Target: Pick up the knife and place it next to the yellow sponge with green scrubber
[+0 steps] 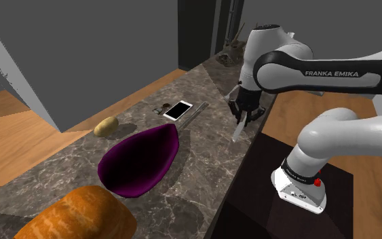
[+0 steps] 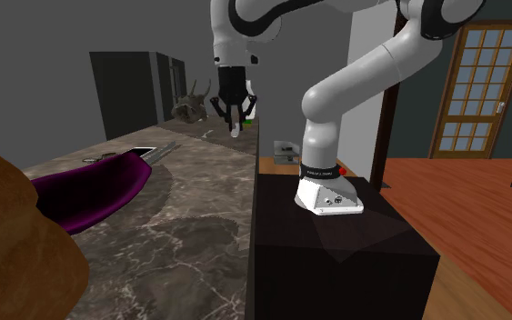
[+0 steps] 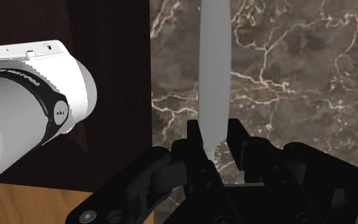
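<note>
Wrist view: jaws clamped on the knife (image 3: pixel 213 70), blade hanging clear of the bench (image 3: pixel 292 70). Transport step, I reckon. Next: carry it to the sponge, lower alongside, release.

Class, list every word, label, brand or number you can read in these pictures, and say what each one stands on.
"FRANKA EMIKA": white letters on the arm's dark link.
Small marks on the base collar: too small to read.
The phone: blank white screen, no text.
</note>
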